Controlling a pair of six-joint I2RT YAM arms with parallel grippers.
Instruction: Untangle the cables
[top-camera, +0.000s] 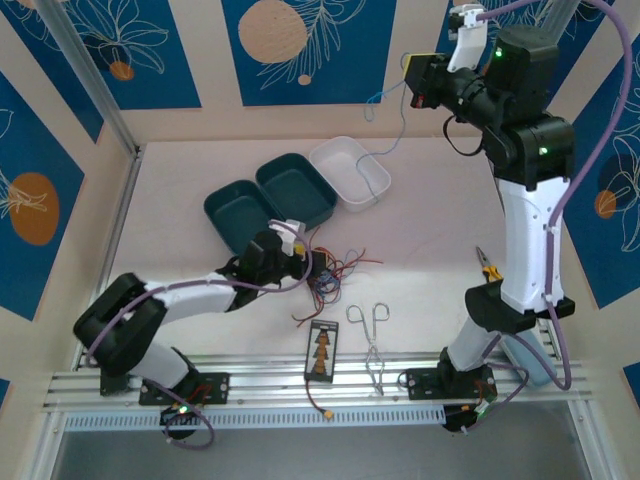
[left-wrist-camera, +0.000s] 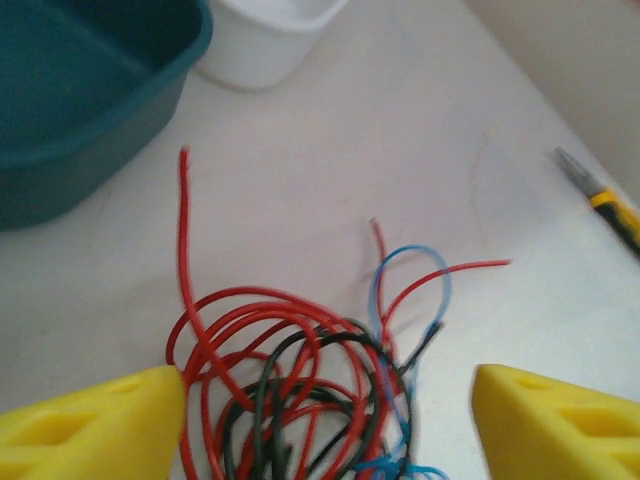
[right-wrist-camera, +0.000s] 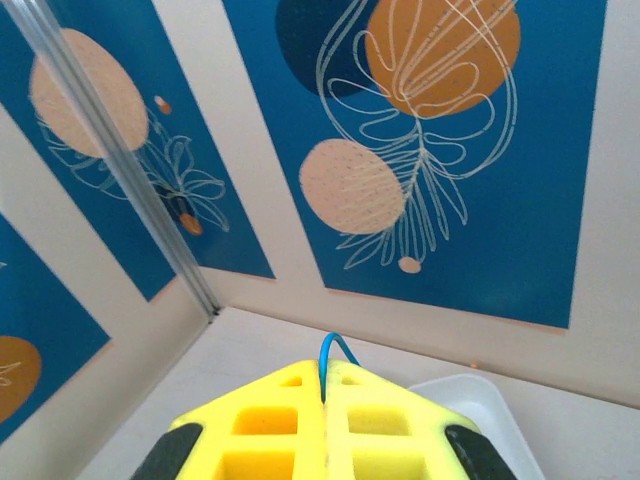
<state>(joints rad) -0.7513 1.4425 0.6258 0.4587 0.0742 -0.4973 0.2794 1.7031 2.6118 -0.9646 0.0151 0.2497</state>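
Observation:
The tangle of red, black and blue cables (top-camera: 332, 275) lies on the table in front of the teal trays. My left gripper (top-camera: 312, 265) is low over its left side. In the left wrist view the gripper (left-wrist-camera: 330, 425) is open, and the looped cables (left-wrist-camera: 300, 380) lie between the two yellow fingers (left-wrist-camera: 100, 420) without touching them. My right gripper (top-camera: 415, 82) is raised high at the back, shut on a thin blue cable (top-camera: 398, 130) that hangs down toward the white tray. In the right wrist view the blue cable (right-wrist-camera: 335, 350) sticks out of the closed gripper (right-wrist-camera: 323, 385).
Two teal trays (top-camera: 238, 215) (top-camera: 297, 190) and a white tray (top-camera: 350, 172) stand behind the tangle. Silver forceps (top-camera: 370, 340) and a black card (top-camera: 322, 352) lie near the front rail. Yellow-handled pliers (top-camera: 489, 268) lie by the right arm.

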